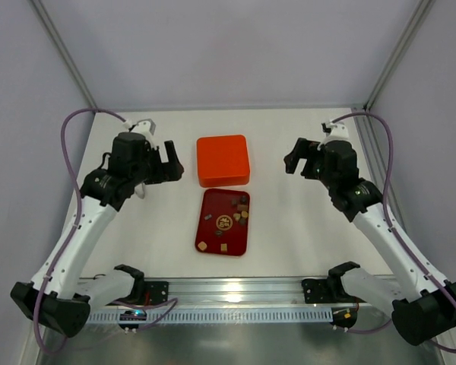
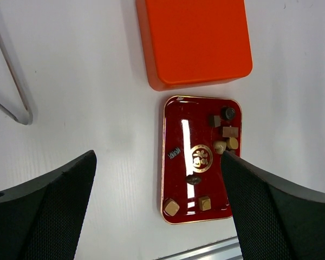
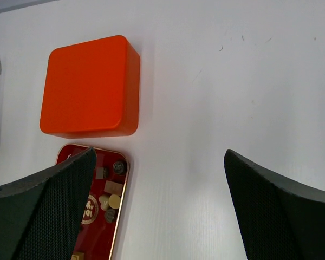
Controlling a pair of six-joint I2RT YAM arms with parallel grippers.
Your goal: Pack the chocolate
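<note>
Several small chocolate pieces (image 1: 239,209), dark brown, tan and cream, lie loose on a dark red tray (image 1: 235,236) at the table's middle. They also show in the left wrist view (image 2: 171,206) and the right wrist view (image 3: 113,187). A closed orange square box (image 1: 223,160) stands just behind the tray. My left gripper (image 1: 167,163) is open and empty, raised left of the box; in its wrist view (image 2: 157,157) it hangs over the tray (image 2: 179,184). My right gripper (image 1: 296,160) is open and empty, raised right of the box, over bare table (image 3: 160,151).
An aluminium rail (image 1: 228,289) runs along the near table edge. White walls and metal frame posts (image 1: 64,57) enclose the table. A pair of metal tongs (image 2: 16,103) lies at the far left.
</note>
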